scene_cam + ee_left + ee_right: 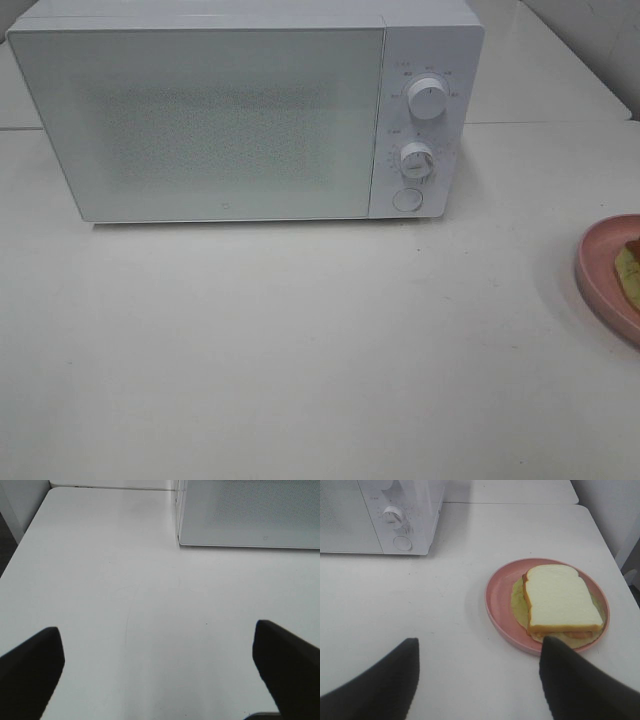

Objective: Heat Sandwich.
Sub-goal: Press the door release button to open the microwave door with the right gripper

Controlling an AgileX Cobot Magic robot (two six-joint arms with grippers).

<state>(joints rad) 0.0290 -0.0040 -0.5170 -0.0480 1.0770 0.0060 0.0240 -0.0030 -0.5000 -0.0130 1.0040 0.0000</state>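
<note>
The white table [300, 350] fills most of the exterior high view. The white microwave [220, 120] stands across the upper left and centre of that frame, door shut. The pink plate [492, 587] is cut off by the right edge, about halfway down and well apart from the microwave. The sandwich [560, 597] lies flat on the plate, with pale filling showing from under the bread.

Neither arm appears in the exterior high view. In its wrist view, the left tool [156, 626] is spread wide over bare table near the microwave's front corner and holds nothing. The right tool [480, 640] is also spread and empty, near the plate but not touching it.

The task looks to be at its start, since the sandwich is outside and the door is closed. The door probably has to open first, perhaps by the round button [407, 200] below the two knobs. After that, the plate calls for a level grip on its rim.
</note>
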